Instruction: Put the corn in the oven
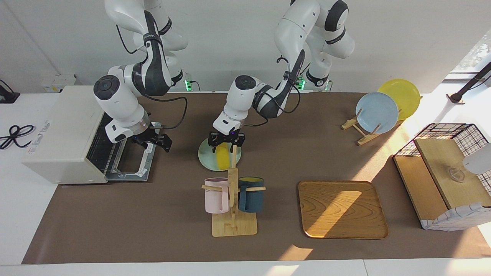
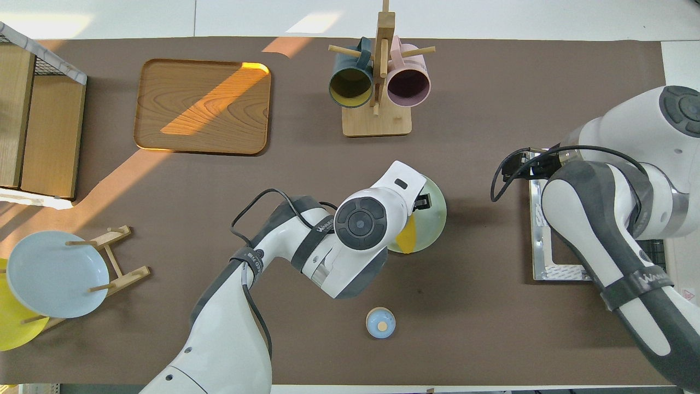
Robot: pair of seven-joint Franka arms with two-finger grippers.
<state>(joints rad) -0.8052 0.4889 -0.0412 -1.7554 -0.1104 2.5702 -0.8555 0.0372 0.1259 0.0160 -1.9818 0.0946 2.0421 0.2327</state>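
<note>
The yellow corn [image 1: 222,160] lies on a pale green plate [image 1: 205,157] in the middle of the table; in the overhead view a piece of the corn [image 2: 407,241] shows past the left arm's wrist. My left gripper [image 1: 226,145] hangs low over the corn, open, one finger on each side of it. The off-white oven [image 1: 57,134] stands at the right arm's end of the table with its door [image 1: 132,168] dropped open. My right gripper [image 1: 155,141] hovers over that door [image 2: 538,257] with nothing in it.
A mug rack [image 1: 232,191] with a pink and a dark blue mug stands just past the plate, farther from the robots. A wooden tray [image 1: 341,209], a plate stand [image 1: 376,113] and a wire-and-wood basket [image 1: 441,172] fill the left arm's end. A small blue lid [image 2: 380,322] lies near the robots.
</note>
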